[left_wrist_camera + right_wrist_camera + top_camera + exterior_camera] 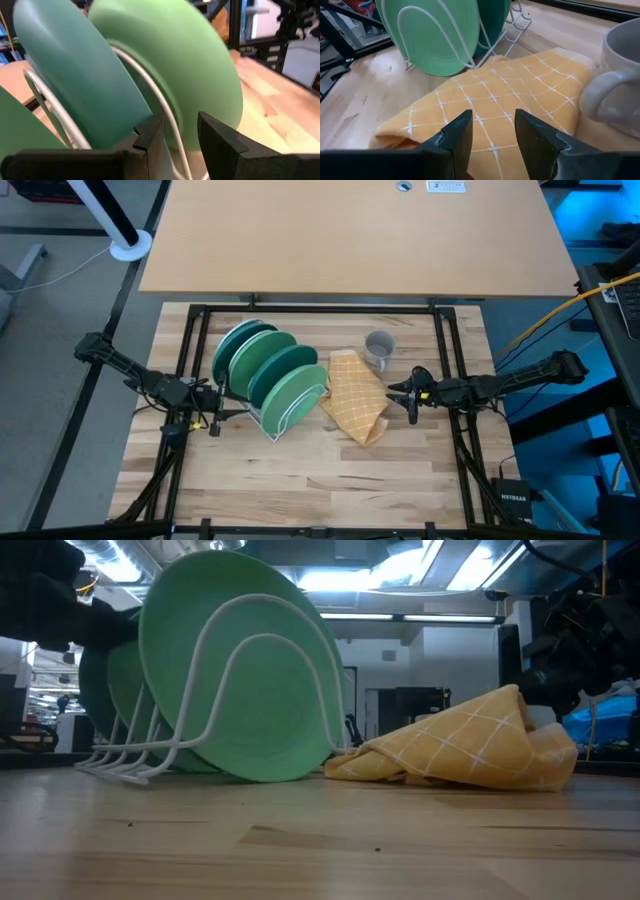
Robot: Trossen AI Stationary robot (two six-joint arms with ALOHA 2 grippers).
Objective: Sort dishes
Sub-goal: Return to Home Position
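Note:
Several round plates (270, 370), teal and lighter green, stand on edge in a white wire rack (285, 420) at the table's middle left. A small grey mug (378, 348) stands upright on the table to their right, and it also shows in the right wrist view (620, 75). My left gripper (222, 417) is open at the rack's left side. In the left wrist view (175, 135) its fingers stand on either side of a rack wire (172, 125) and the light green plate's (190, 65) lower rim. My right gripper (400, 395) is open, just right of the yellow checked cloth (355, 405). My left gripper comes level from the table's left. Its fingers (150, 137) stand on either side of the rack wire and the light green plate's rim (187, 142). I cannot tell whether they touch either one.
The yellow checked cloth (495, 95) lies crumpled between the rack and the mug, just left of my right gripper's fingers (492, 130). A dark frame (445, 350) runs along the table's sides. A second, lighter tabletop (350, 230) adjoins the far edge. Bare wood (320, 480) lies toward the near edge.

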